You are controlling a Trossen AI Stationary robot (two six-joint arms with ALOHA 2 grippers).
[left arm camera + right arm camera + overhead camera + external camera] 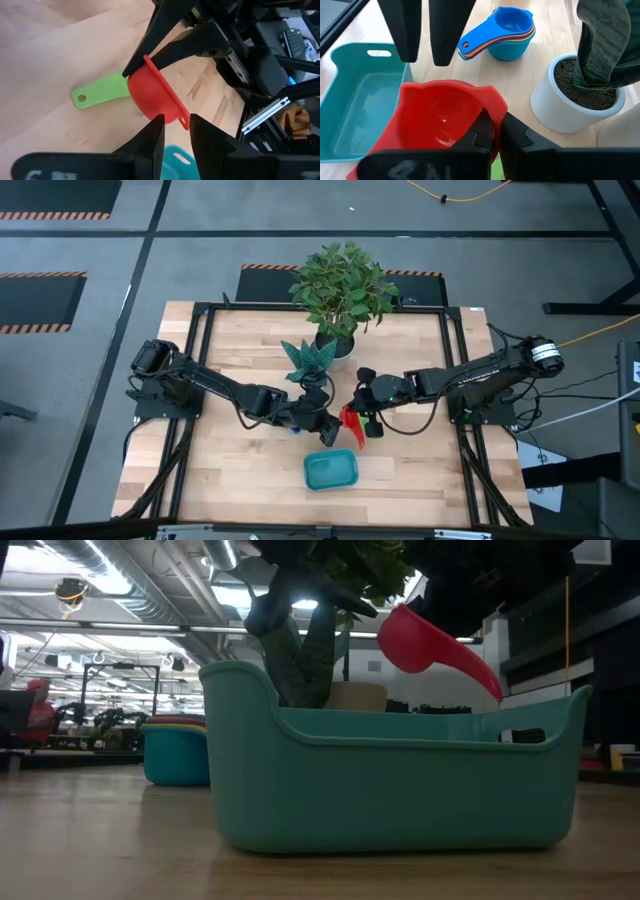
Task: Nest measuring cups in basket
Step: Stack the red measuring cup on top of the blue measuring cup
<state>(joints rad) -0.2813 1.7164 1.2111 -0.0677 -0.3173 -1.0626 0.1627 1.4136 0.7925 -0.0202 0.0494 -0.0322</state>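
Your left gripper point(328, 426) hangs near the table's middle, fingers slightly parted, gripping nothing, beside the stack of nested measuring cups point(502, 35). The teal basket point(331, 470) near the front edge looks bare inside. Your right gripper point(362, 423) pinches the red measuring cup point(440, 122), lifted above the basket.

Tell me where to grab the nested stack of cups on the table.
Grip the stack by its bundled flat handles, descending from above with fingers across their width: they jut sideways, clear of the round bowls. The left gripper is open; the right gripper holds the red cup.
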